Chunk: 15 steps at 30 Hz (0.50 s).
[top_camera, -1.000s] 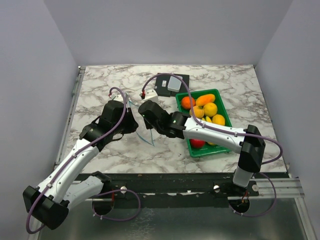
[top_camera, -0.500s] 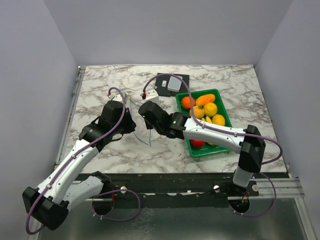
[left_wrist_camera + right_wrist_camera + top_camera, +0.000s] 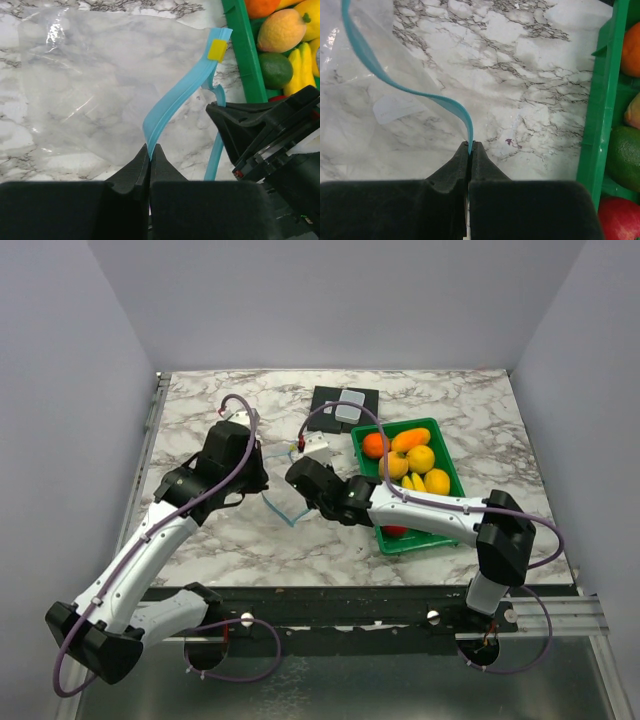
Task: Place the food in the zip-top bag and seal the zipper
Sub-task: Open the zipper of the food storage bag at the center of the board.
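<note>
Bag [image 3: 90, 75]: clear, held up by its mouth above the marble table [image 3: 450, 400] between the two arms, left of the green tray [image 3: 245, 45]. Its mouth edge is taken up by both grippers.

Left gripper [image 3: 150, 150]: jaws pressed together, clamped on the zipper [image 3: 175, 100]. It holds one run of the blue strip at its near end. From that pinch the strip curves away to the right and ends at a yellow tab [image 3: 218, 50] just beside the tray's rim. The bag's film lies beyond and to the left of the fingertips.

A second run of the strip drops from below the tab, to the right of the first and apart from it, passing beside the right arm's black housing.

Right gripper [image 3: 470, 146]: jaws likewise closed, with the blue strip nipped between the tips. From there the strip arcs up and to the left over the clear film. The tray wall stands near on the right.

Food [image 3: 421, 458]: every visible piece lies in the tray, right of both grippers. These are orange, yellow and green round ones, bananas, and a red one at the near end.
</note>
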Available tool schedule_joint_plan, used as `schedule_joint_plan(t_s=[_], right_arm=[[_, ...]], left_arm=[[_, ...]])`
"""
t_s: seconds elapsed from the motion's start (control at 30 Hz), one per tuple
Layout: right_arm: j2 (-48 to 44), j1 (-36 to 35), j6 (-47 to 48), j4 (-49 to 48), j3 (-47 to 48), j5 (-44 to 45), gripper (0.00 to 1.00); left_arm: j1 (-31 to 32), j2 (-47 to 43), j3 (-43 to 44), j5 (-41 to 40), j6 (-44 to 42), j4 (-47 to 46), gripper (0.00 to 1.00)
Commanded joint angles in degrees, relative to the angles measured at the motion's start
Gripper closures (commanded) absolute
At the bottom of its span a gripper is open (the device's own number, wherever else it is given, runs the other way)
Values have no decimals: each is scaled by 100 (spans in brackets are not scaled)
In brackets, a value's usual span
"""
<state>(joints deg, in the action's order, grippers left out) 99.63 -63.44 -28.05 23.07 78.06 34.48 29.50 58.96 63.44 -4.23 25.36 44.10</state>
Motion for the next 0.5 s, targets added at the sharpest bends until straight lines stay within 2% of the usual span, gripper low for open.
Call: schedule_joint_plan(t_s=[0.0,0.47], right_arm=[[-137,160,-189,-205,-244,269,99],[-278,595,-410,-640,-995,19,99]], left_arm=[[41,194,378,-418,-412,654,100],[164,512,814,-2009,-551,1002,100]])
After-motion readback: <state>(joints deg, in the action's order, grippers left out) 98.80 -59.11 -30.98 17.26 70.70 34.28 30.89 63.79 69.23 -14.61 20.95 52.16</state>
